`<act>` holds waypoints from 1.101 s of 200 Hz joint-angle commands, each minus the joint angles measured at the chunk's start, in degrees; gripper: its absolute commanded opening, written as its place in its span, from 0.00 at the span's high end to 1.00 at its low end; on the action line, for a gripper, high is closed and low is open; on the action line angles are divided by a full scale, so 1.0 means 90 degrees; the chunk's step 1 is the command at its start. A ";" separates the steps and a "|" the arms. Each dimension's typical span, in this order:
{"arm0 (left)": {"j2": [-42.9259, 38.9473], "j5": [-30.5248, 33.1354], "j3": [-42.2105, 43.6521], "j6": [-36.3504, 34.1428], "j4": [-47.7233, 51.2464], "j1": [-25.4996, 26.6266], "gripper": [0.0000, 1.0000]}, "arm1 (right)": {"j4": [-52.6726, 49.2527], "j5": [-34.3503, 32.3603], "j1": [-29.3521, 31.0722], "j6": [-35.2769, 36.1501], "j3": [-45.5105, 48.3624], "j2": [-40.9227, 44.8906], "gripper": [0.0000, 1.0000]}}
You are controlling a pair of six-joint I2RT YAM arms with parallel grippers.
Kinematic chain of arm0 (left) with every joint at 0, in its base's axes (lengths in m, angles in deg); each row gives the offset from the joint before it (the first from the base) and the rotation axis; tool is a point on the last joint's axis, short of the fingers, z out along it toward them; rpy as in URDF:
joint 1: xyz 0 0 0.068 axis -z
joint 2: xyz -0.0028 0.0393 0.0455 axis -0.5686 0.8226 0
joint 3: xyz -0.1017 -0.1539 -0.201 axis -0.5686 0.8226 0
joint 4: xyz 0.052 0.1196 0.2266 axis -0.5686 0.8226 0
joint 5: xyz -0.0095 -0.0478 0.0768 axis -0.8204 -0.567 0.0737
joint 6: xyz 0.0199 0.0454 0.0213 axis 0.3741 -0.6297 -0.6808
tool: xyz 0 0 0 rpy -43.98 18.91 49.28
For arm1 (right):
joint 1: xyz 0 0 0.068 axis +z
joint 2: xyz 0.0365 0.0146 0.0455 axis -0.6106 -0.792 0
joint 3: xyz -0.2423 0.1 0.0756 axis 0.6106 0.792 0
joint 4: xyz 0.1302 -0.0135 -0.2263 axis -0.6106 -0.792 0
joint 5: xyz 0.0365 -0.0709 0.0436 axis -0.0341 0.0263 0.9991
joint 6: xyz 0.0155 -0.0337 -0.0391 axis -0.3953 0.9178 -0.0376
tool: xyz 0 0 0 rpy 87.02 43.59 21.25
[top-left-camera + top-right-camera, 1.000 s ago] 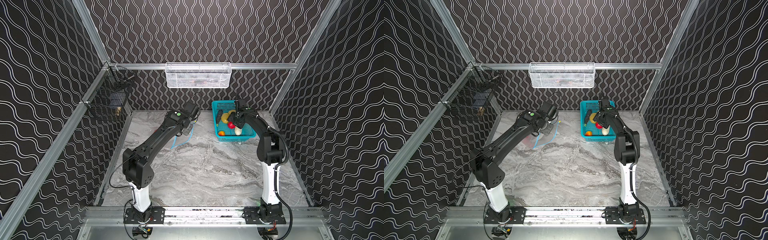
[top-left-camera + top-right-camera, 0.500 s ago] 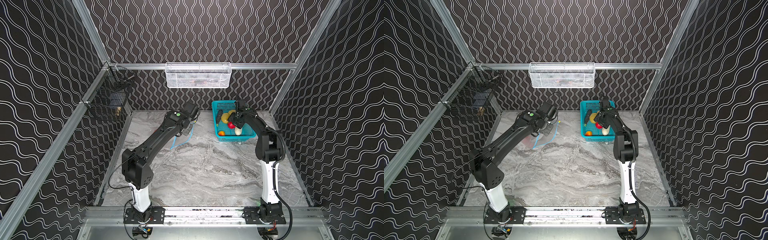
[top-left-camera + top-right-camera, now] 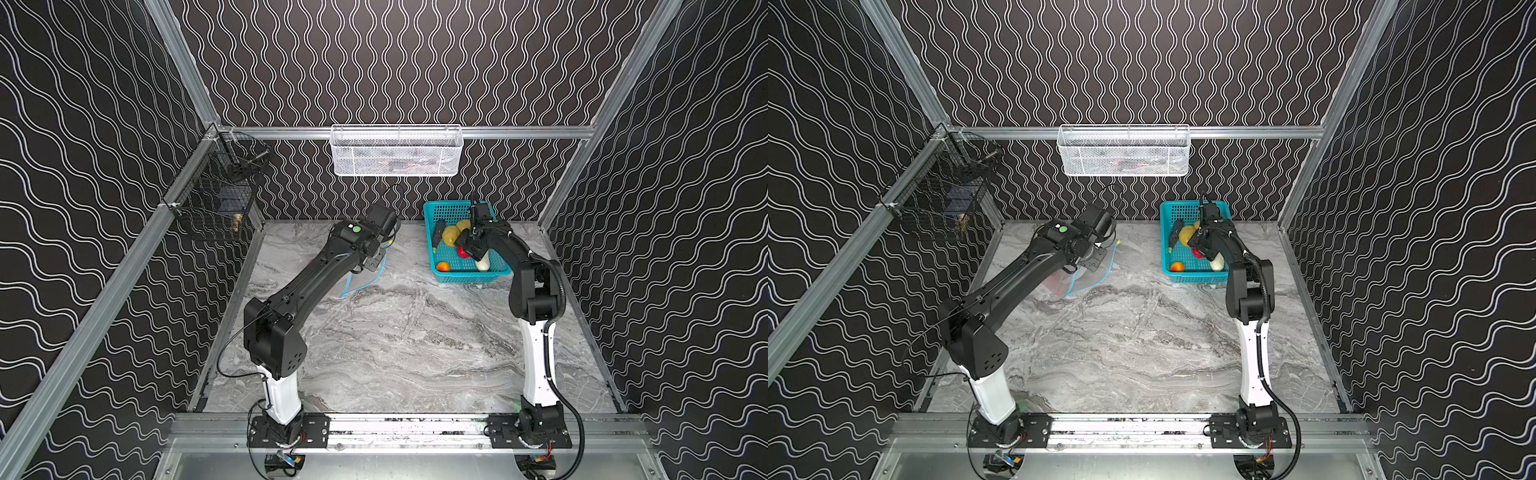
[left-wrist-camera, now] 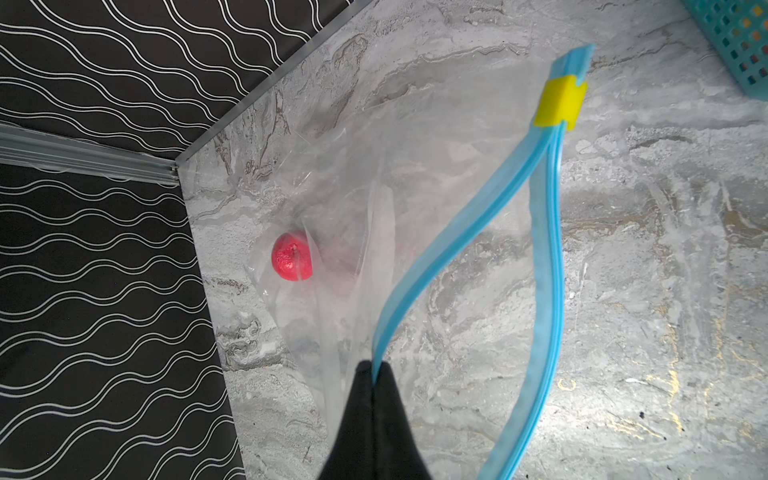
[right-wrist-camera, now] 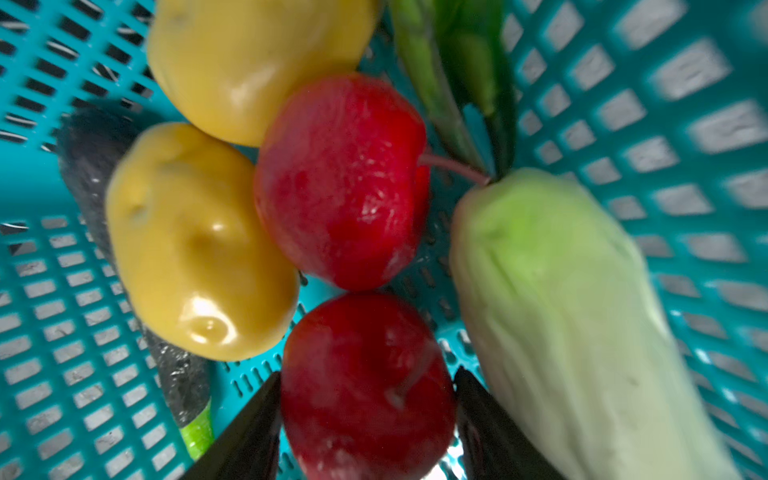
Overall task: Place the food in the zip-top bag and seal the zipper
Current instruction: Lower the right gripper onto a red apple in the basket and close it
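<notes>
The clear zip-top bag (image 4: 374, 166) lies at the back left of the table, with one red apple (image 4: 292, 262) inside. My left gripper (image 4: 374, 368) is shut on the upper blue zipper (image 4: 457, 232) strip and holds the mouth apart. The yellow slider (image 4: 559, 102) sits at the far end. My right gripper (image 5: 368, 374) reaches down into the teal basket (image 3: 469, 276). Its fingers are at both sides of a red apple (image 5: 365, 399). Around it lie another apple (image 5: 340, 178), two potatoes (image 5: 195, 241), a radish (image 5: 561, 311), a dark cucumber (image 5: 95, 166) and a green vegetable (image 5: 457, 62).
A small orange piece (image 3: 443, 267) lies at the basket's near corner. A white wire basket (image 3: 395, 151) hangs on the back rail and a black wire basket (image 3: 220, 199) on the left rail. Patterned walls close in three sides.
The right arm has shifted slightly over the basket. The left arm and the bag have held still.
</notes>
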 commanded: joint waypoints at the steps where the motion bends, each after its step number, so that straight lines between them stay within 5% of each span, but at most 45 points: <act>1: -0.0059 0.0010 0.0011 -0.0021 -0.0032 -0.0006 1.00 | 0.0087 -0.0002 -0.0011 -0.0097 0.0052 -0.0011 0.36; 61: -0.0054 -0.0006 -0.0008 -0.0015 -0.0005 -0.0006 1.00 | 0.0306 0.0141 -0.0040 -0.0162 0.0322 0.0182 0.49; 220: -0.0130 -0.0080 0.0019 -0.0018 -0.0011 -0.0001 1.00 | 0.1253 0.0807 -0.0068 -0.0492 0.1701 0.1703 0.54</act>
